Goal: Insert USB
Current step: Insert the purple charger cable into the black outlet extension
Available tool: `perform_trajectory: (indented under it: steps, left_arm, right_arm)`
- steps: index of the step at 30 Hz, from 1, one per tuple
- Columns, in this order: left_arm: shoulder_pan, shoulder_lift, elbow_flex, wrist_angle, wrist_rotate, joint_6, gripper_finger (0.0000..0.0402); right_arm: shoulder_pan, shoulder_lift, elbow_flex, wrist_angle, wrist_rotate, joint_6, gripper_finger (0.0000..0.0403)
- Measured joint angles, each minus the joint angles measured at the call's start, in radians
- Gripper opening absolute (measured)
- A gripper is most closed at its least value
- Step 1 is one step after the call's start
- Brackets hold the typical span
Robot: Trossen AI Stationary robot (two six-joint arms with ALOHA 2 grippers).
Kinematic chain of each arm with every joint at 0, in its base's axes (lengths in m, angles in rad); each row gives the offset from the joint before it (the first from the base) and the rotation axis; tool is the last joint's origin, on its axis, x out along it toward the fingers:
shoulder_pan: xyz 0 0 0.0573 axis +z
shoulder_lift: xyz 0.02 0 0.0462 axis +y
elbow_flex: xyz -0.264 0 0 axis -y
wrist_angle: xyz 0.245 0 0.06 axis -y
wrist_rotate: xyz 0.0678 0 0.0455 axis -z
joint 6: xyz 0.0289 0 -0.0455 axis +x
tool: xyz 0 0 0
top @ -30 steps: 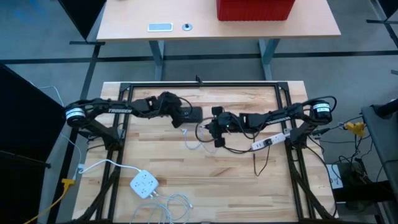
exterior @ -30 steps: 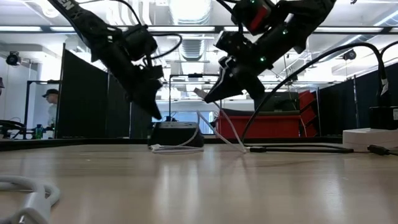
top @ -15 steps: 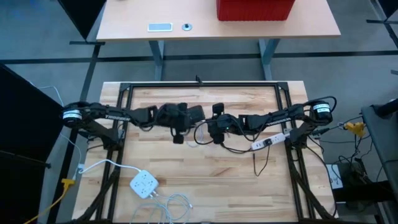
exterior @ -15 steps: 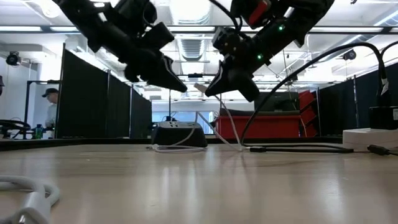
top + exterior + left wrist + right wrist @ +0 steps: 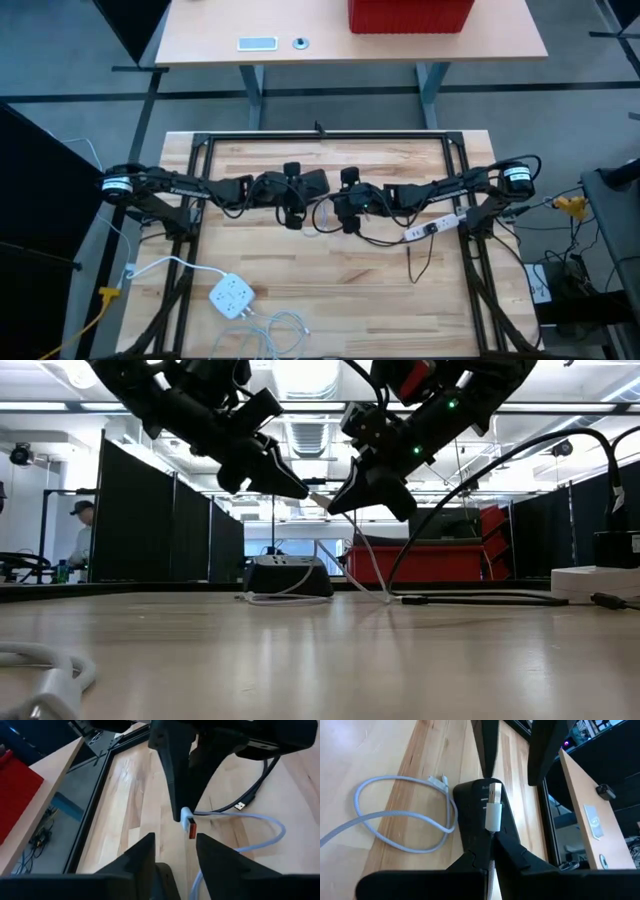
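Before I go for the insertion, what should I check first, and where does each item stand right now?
1. Right tool shut on USB plug: ok.
2. Plug held above black hub, not yet inserted: ok.
3. Left tool open, close to the plug but not touching it: ok.
4. Plug tip lined up with a hub port: cannot tell, no port visible.
5. White cable lying slack on the table, not snagged: ok.

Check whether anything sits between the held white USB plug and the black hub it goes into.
The right gripper holds the USB plug above the black hub. The left gripper, open, hovers facing the plug tip, close by; nothing else intervenes.
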Motion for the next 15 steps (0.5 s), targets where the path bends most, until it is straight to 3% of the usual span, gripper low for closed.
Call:
perform_trajectory:
  steps: [15]
  left_arm:
    - [-0.005, 0.000, 0.000, 0.014, 0.019, 0.048, 0.0166]
  right_arm:
    - [-0.003, 0.000, 0.003, 0.017, -0.052, 0.011, 0.0000]
